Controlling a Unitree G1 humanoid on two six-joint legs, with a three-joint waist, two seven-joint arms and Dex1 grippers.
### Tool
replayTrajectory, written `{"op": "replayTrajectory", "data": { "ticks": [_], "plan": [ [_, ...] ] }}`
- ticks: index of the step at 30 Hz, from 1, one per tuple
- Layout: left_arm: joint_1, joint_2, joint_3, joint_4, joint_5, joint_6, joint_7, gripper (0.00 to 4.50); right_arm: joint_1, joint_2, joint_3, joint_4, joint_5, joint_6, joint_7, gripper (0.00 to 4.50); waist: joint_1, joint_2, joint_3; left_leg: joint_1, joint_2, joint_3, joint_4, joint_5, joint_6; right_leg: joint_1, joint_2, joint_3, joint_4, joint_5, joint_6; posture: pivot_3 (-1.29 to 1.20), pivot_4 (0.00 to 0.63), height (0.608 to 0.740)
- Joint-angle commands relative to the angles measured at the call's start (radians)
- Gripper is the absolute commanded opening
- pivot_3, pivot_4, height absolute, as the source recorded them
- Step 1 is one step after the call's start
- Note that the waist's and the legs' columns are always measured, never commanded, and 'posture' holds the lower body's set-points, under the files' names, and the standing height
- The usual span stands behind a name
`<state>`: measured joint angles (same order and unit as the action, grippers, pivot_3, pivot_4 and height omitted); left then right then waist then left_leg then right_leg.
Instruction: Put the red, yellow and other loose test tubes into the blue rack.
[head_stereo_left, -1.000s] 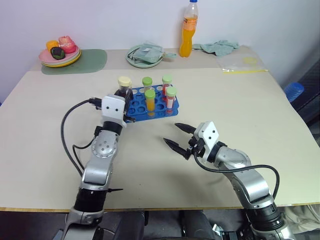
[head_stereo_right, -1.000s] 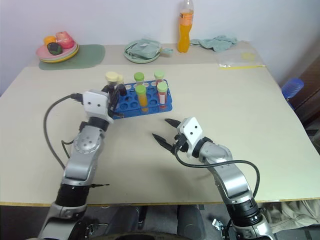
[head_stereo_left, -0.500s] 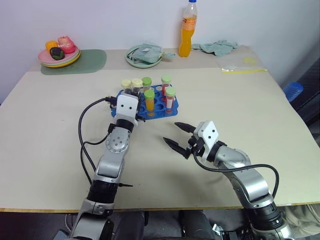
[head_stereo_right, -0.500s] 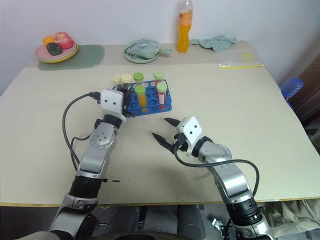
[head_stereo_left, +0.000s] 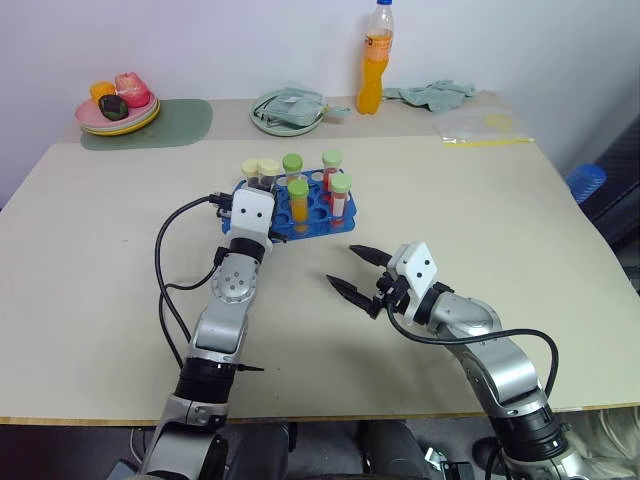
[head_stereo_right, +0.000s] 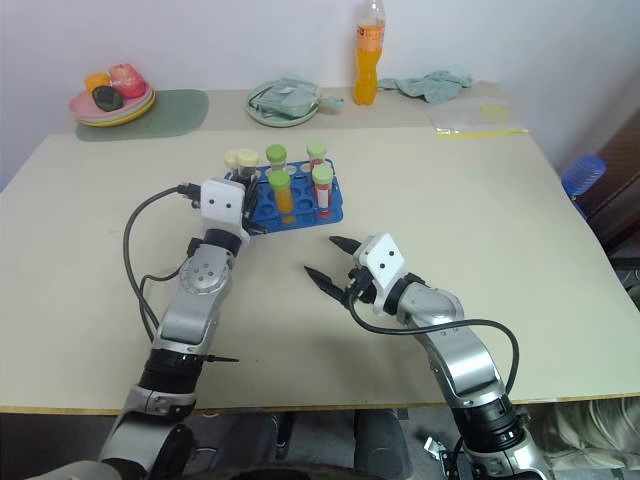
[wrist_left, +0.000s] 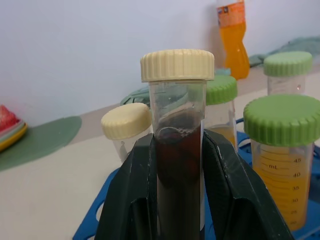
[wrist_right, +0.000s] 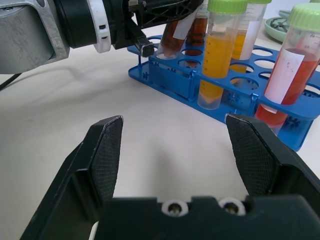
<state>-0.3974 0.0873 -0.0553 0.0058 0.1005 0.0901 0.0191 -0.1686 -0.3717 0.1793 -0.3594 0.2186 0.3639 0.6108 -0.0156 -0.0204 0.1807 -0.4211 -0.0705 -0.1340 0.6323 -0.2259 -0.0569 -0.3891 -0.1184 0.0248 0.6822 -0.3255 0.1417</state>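
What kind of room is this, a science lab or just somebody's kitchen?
Probably a makeshift test room, not a true lab: a plain table against a bare wall carries a blue rack of capped test tubes, alongside a drink bottle and a plate of toy food.

Maroon tube's (wrist_left: 177, 150) base behind tool fingers (wrist_left: 132, 200)
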Motion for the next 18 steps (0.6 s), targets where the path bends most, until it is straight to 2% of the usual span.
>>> {"op": "replayTrajectory", "data": {
  "ticks": [1,8,9,10,13,15,18],
  "plan": [
    [0.008,-0.016,0.025,0.022,-0.029,-0.068,0.001,0.7,-0.005,0.004,-0.003,-0.038,0.008,-0.015,-0.001,3.6,0.002,0.0,0.0,0.0,0.0,0.0,0.0,0.0,0.0,0.0,0.0,0.0,0.0,0.0,0.0,0.0,0.15,0.74],
    [0.024,-0.016,0.058,0.084,-0.076,-0.181,-0.032,0.7,-0.009,-0.001,-0.007,-0.033,0.005,-0.02,0.001,3.6,0.001,0.0,0.0,0.0,0.0,0.0,0.0,0.0,0.0,0.0,0.0,0.0,0.0,0.0,0.0,0.0,0.15,0.74],
    [0.025,-0.017,0.06,0.088,-0.085,-0.187,-0.04,1.75,-0.009,-0.003,-0.008,-0.033,0.005,-0.02,0.002,3.6,0.001,0.0,0.0,0.0,0.0,0.0,0.0,0.0,0.0,0.0,0.0,0.0,0.0,0.0,0.0,0.0,0.15,0.74],
    [0.026,-0.014,0.059,0.09,-0.079,-0.193,-0.036,2.1,-0.009,-0.004,-0.009,-0.034,0.005,-0.021,0.003,3.6,0.0,0.0,0.0,0.0,0.0,0.0,0.0,0.0,0.0,0.0,0.0,0.0,0.0,0.0,0.0,0.0,0.15,0.74],
    [0.031,-0.013,0.063,0.069,-0.077,-0.196,-0.03,3.65,-0.01,-0.011,-0.016,-0.035,0.006,-0.024,0.007,3.6,0.0,0.0,0.0,0.0,0.0,0.0,0.0,0.0,0.0,0.0,0.0,0.0,0.0,0.0,0.0,0.0,0.15,0.74],
    [0.041,-0.01,0.063,0.035,-0.077,-0.189,-0.033,4.48,-0.01,-0.021,-0.028,-0.039,0.014,-0.023,0.013,3.6,0.001,0.0,0.0,0.0,0.0,0.0,0.0,0.0,0.0,0.0,0.0,0.0,0.0,0.0,0.0,0.0,0.15,0.74],
    [0.073,0.018,0.081,-0.058,-0.095,-0.16,-0.06,4.48,-0.019,-0.046,-0.064,-0.063,0.044,-0.004,0.03,3.6,0.0,0.0,0.0,0.0,0.0,0.0,0.0,0.0,0.0,0.0,0.0,0.0,0.0,0.0,0.0,0.0,0.15,0.74]
  ]
}}
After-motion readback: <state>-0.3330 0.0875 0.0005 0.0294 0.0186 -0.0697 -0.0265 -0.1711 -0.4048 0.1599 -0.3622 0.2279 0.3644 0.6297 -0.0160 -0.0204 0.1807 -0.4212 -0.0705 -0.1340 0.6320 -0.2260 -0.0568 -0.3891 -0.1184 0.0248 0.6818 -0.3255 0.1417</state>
